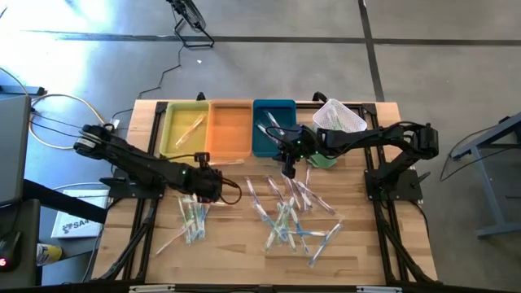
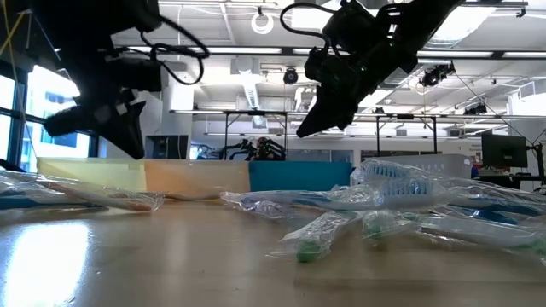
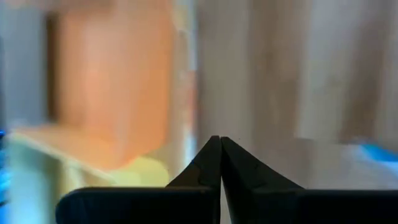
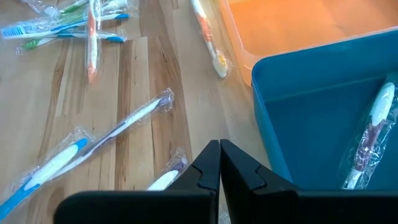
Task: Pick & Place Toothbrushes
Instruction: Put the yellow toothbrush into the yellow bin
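table [image 1: 366, 252] carrying toothbrushes [image 1: 285, 216] lying flat, long axes fanning every way, clear-wrapped, white, blue and green | yellow tray [image 1: 172, 130] holding one brush; orange tray [image 1: 230, 129] unclear; blue tray [image 1: 262, 140] holding brushes | left gripper [image 1: 218, 185] clenched, gripping nothing visible | right gripper [image 1: 287, 172] clenched, gripping nothing visible

Grey concrete floor [image 1: 326, 65]; ceiling striplights [image 2: 256, 51]; windows [image 2: 13, 111]
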`<action>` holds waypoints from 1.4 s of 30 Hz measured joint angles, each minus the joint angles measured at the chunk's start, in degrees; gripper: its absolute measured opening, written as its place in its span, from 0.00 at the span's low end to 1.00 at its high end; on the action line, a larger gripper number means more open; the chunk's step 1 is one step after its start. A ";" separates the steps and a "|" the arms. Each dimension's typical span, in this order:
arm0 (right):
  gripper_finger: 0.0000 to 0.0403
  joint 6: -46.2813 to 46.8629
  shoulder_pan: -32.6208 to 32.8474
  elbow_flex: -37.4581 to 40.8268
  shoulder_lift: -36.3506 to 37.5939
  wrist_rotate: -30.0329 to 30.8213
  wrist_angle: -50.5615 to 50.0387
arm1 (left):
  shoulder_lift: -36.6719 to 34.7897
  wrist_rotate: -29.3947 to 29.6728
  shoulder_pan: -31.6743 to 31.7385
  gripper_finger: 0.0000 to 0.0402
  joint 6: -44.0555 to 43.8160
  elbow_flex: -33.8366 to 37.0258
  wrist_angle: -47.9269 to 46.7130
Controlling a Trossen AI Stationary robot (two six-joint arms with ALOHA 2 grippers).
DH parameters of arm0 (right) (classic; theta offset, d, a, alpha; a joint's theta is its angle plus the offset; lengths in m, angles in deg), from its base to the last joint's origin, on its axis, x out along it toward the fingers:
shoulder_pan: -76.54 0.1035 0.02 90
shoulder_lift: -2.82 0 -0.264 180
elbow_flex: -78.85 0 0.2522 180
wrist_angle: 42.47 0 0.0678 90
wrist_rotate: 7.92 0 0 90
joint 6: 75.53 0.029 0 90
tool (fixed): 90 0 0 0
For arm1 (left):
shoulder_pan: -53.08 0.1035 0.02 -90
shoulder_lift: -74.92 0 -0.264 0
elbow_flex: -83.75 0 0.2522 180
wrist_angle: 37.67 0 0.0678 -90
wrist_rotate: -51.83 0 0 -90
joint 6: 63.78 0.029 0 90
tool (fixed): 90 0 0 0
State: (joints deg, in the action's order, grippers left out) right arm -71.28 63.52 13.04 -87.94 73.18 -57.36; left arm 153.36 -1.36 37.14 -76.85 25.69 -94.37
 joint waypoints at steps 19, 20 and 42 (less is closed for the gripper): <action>0.01 0.00 0.00 0.00 0.00 0.02 -0.09 | 15.60 9.26 3.95 0.00 -5.99 0.28 -0.33; 0.01 -0.02 0.00 0.00 0.00 0.02 -0.07 | 15.58 9.53 3.95 0.00 -6.30 0.28 -0.56; 0.01 0.00 0.02 0.00 0.00 0.02 0.00 | 15.47 4.41 7.31 0.00 -4.62 3.89 6.96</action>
State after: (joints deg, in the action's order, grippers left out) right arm -71.28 63.54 13.04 -87.94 73.20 -57.36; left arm 168.83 3.04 44.45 -81.47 29.58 -87.41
